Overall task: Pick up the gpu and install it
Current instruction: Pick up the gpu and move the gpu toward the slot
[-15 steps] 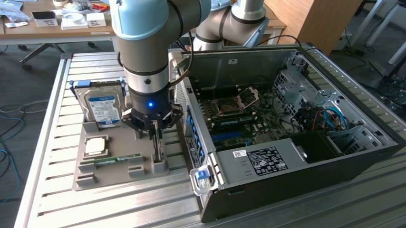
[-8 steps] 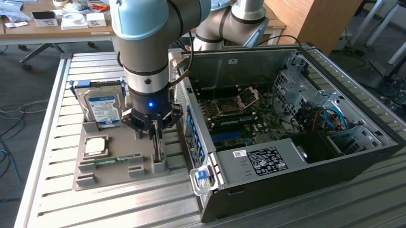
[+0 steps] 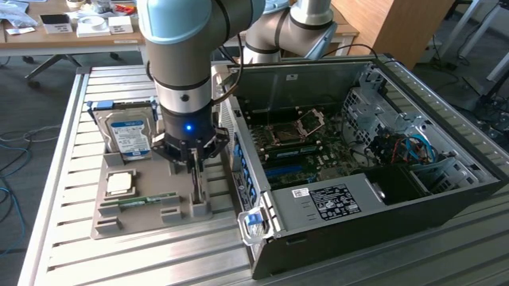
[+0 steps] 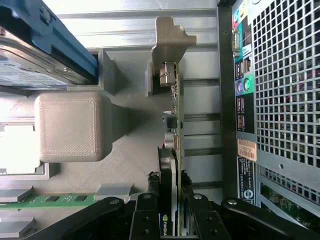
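- Graphics card (image 4: pixel 169 165) (image 3: pixel 195 183): I see it standing on its edge in a slot of the grey tray (image 3: pixel 143 217) (image 4: pixel 125 160), along the tray side nearest the computer case (image 3: pixel 445 149) (image 4: pixel 280 75). Its far end sits against a raised post of the tray.
- Gripper (image 3: pixel 194 170) (image 4: pixel 169 182): I read it as clamped on the graphics card. The black fingers (image 4: pixel 146 210) press against both faces of the card, one on each side.
- Robot arm (image 3: pixel 179 53): it stands nearly vertical directly above the tray, with a blue light lit on the wrist.
- Memory stick (image 3: pixel 147 199) (image 4: pixel 50 200): it lies in a low groove of the tray, apart from the card.
- Processor chip (image 3: pixel 119 183): it lies flat in a square recess of the tray, beside the memory stick.
- Hard drive (image 3: pixel 130 134) (image 4: pixel 30 55): blue-labelled, it leans upright at the tray's end opposite the memory stick.
- Computer case: it lies open just beside the tray, on the exterior view's right of it, with the motherboard (image 3: pixel 294 149) exposed.
- Table (image 3: pixel 71 155): a slatted metal surface carrying the tray.
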Tool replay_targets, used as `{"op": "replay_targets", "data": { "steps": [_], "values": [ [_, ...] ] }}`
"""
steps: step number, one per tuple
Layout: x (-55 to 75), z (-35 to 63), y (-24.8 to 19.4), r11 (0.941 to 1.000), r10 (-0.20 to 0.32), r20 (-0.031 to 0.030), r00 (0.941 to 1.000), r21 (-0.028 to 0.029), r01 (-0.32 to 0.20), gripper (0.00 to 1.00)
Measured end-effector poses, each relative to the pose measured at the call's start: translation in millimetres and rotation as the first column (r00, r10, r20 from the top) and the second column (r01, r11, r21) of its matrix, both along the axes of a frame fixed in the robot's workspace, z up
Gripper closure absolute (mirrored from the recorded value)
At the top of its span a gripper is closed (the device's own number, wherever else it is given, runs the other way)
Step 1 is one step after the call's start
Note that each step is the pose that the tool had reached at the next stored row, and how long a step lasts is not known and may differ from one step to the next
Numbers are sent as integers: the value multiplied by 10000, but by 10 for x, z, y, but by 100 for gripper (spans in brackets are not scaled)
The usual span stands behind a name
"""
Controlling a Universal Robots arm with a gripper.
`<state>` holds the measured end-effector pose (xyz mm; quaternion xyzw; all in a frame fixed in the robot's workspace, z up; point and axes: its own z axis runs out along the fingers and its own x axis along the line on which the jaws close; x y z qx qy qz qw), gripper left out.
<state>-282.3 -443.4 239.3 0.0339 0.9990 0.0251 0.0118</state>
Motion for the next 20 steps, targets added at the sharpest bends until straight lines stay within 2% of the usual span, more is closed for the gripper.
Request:
{"op": "replay_targets", "data": {
  "steps": [4, 13, 20],
  "values": [
    [0, 142, 0, 10000, 0, 2, 10000, 1, 0, 73],
    [0, 533, 0, 10000, 4, 1, 10000, 0, -4, 73],
    [0, 765, 0, 9999, 142, 0, 9999, 0, -142, 73]
  ]
}}
